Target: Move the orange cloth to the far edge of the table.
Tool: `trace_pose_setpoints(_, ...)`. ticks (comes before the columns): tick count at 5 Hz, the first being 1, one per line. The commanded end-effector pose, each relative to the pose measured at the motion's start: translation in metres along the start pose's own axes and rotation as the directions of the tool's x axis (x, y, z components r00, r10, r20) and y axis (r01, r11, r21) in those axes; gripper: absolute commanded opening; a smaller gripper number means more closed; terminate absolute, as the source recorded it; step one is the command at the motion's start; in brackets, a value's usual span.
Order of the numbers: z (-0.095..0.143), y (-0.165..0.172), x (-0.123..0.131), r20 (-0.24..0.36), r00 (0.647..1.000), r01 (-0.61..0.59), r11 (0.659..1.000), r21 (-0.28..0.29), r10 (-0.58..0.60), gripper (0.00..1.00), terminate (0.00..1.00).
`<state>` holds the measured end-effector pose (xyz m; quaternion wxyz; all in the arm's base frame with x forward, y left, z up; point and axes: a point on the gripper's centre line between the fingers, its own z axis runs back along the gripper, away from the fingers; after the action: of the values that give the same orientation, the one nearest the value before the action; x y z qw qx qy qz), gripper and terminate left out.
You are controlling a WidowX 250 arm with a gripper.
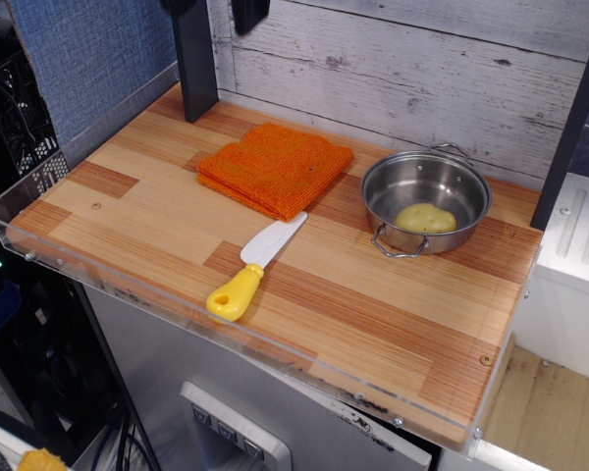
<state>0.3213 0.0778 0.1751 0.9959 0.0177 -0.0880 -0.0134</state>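
The orange cloth (275, 167) lies folded in layers on the table (373, 304), at the back middle and a short way in front of the back wall. Only the tips of my gripper (214, 8) show at the top edge of the view, high above the cloth and behind it. One black fingertip (247, 12) hangs in front of the wall, and the other sits at the top of the black post. There is a gap between them, and nothing is held.
A steel pot (426, 201) holding a yellow potato (424, 218) stands to the right of the cloth. A yellow-handled knife (247, 275) lies in front of the cloth. A black post (194, 69) stands at the back left. A clear acrylic rim (128, 294) runs along the table's front.
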Motion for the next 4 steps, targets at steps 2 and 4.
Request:
trace_pose_setpoints(2, -0.027, -0.018, -0.018, -0.031, 0.999, 0.043, 0.999, 0.012, -0.043, 1.00, 0.00)
trace_pose_setpoints(4, -0.027, -0.014, -0.019, -0.068, 0.996, 0.054, 0.998, 0.017, -0.053, 1.00, 0.00)
